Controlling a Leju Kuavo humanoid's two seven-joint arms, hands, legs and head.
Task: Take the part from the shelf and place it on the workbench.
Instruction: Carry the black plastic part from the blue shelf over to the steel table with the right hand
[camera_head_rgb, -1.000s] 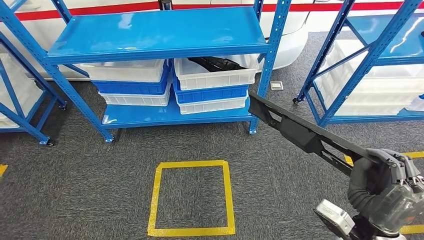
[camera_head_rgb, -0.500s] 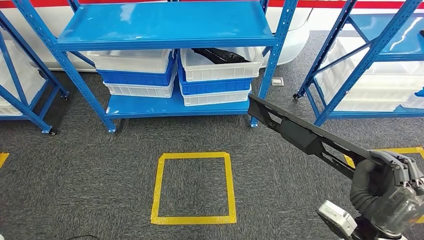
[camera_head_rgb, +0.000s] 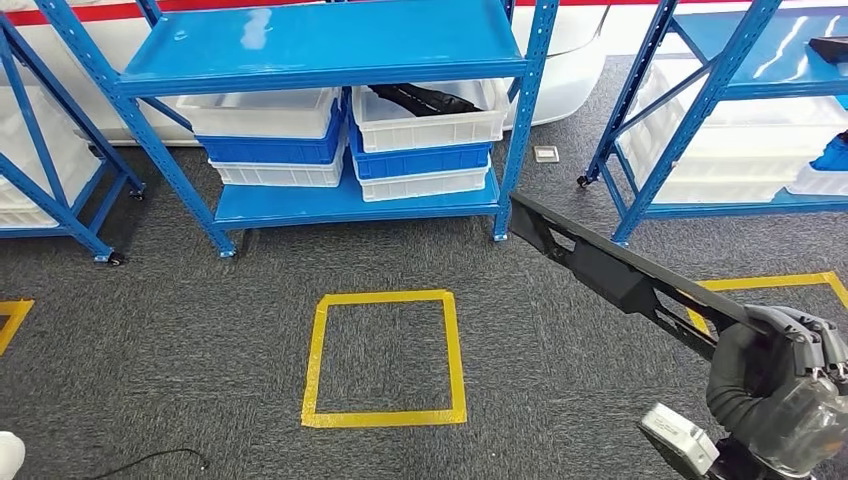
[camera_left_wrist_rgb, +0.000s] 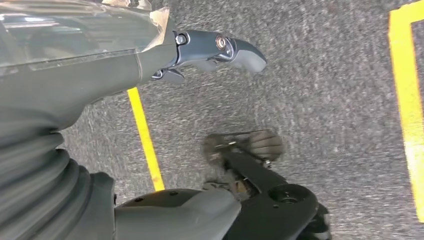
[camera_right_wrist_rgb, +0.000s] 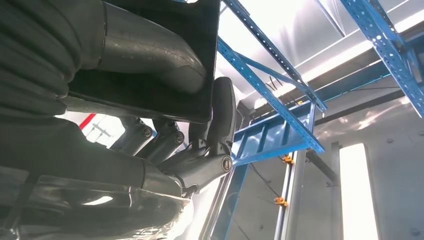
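While the left hand (camera_left_wrist_rgb: 200, 55) hangs over grey carpet in its wrist view, fingers held straight and apart with nothing in them, a yellow tape line (camera_left_wrist_rgb: 145, 137) runs on the floor just beyond it. In the head view, a blue shelf rack (camera_head_rgb: 330, 45) stands at the far side of the carpet, its lower level holding two stacks of bins side by side: on the left a white bin (camera_head_rgb: 262, 112) over a blue one and another white one, on the right a white bin (camera_head_rgb: 430, 118) with a dark part lying in it, again over a blue and a white bin. On the carpet nearer the robot lies a yellow tape square (camera_head_rgb: 383, 358). To the right of it the long black part (camera_head_rgb: 610, 272) slants through the air, its far end reaching toward the foot of the rack's right post, its near end clasped by the right hand (camera_head_rgb: 780, 385) low in the right corner; the right wrist view shows the thumb on one face of the part (camera_right_wrist_rgb: 165, 75) and the dark fingers (camera_right_wrist_rgb: 220, 120) curled round its edge. A second blue rack (camera_head_rgb: 700, 100) with white bins stands at the far right.
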